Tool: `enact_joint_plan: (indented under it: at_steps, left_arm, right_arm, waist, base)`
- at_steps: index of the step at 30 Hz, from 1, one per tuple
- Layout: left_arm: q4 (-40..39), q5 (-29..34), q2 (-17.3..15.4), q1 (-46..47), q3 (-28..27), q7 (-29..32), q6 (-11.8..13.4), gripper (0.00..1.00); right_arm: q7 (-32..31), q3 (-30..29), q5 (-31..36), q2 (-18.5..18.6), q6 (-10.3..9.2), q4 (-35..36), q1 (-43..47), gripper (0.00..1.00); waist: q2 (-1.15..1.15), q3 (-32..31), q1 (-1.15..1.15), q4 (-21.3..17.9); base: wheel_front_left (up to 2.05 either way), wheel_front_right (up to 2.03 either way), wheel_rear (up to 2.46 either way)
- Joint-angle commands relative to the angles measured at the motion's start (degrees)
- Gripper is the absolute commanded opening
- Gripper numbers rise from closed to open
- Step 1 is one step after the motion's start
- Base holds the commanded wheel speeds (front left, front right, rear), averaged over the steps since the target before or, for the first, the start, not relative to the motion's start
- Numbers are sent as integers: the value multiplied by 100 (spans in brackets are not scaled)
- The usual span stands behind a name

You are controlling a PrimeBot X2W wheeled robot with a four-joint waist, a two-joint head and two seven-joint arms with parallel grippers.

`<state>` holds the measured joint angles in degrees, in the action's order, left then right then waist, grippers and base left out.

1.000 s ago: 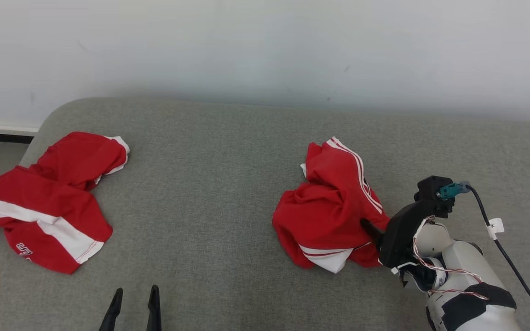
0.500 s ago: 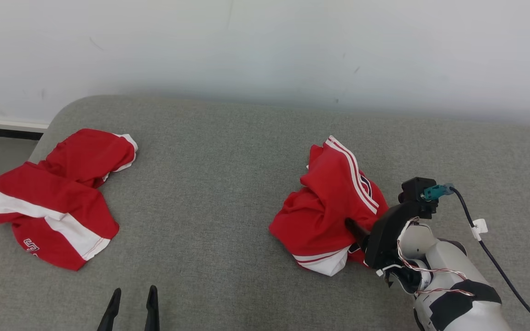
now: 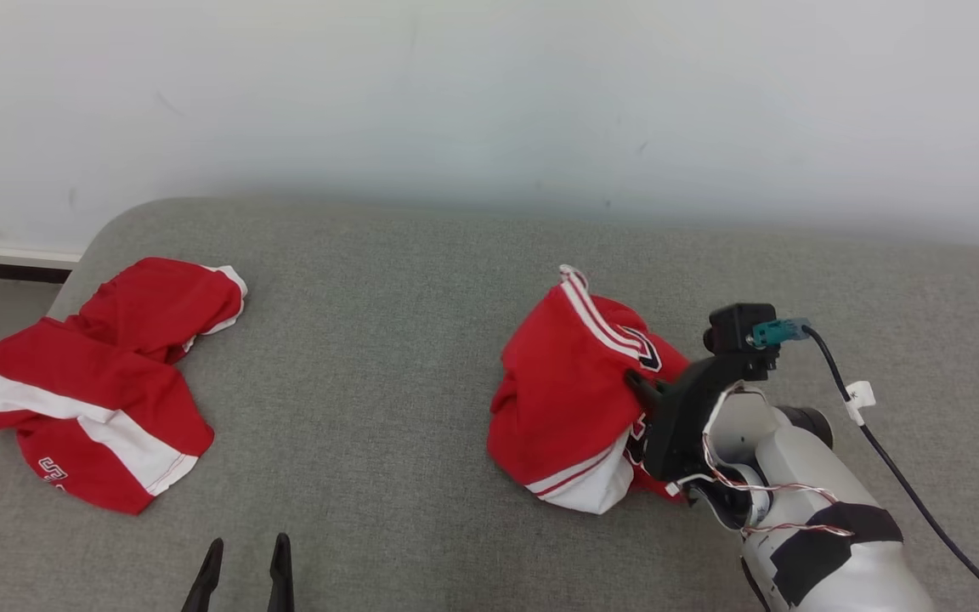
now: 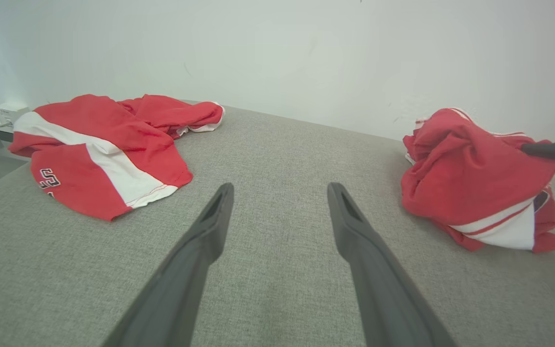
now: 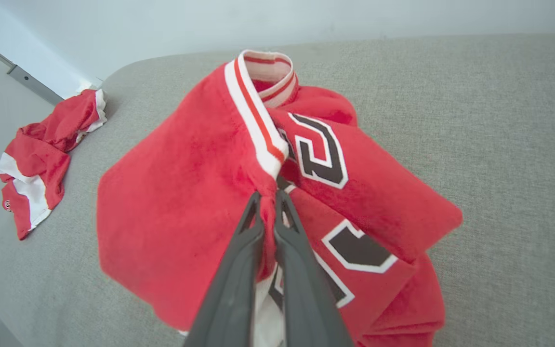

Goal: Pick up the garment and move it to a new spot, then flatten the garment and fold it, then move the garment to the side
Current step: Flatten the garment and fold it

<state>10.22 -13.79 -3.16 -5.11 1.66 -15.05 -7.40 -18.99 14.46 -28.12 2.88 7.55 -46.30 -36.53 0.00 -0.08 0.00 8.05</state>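
Note:
The garment is a crumpled red jersey with white stripes and dark numerals, right of centre on the grey sofa seat. My right gripper is shut on a fold of it; in the right wrist view the two fingers pinch red cloth at the gripper tips, and the garment bunches up around them. From the left wrist view the garment sits at the right. My left gripper stands open near the front edge, left gripper fingers spread above bare cushion.
A second red and white garment lies crumpled at the sofa's left end, also visible as the second garment and the second garment. A white wall rises behind the seat. A dark cable trails from my right wrist.
My right gripper has closed on the garment and drawn it left and up, so the cloth is more bunched and raised. The head camera has shifted slightly. My left gripper has stayed put.

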Motion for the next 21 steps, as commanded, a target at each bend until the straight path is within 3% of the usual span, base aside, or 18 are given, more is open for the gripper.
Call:
enact_joint_plan:
  at_steps: [1,14,21]
  left_arm:
    - [11,-3,-6,-82,-17,-19,-10,100]
    - [-76,-18,5,-78,-141,-19,-11,100]
    - [-117,-13,13,37,-108,-19,-11,100]
  right_arm:
    - [31,97,-117,1,-12,117,-76,0]
    - [131,1284,-2384,2,-11,1578,-782,0]
    - [577,2305,-3566,-1,-11,1924,-1936,0]
  waist:
    - [0,-28,0,-6]
    - [0,2,0,-156]
    - [0,105,0,-158]
  base:
    - [0,0,0]
    - [0,0,0]
    - [0,0,0]
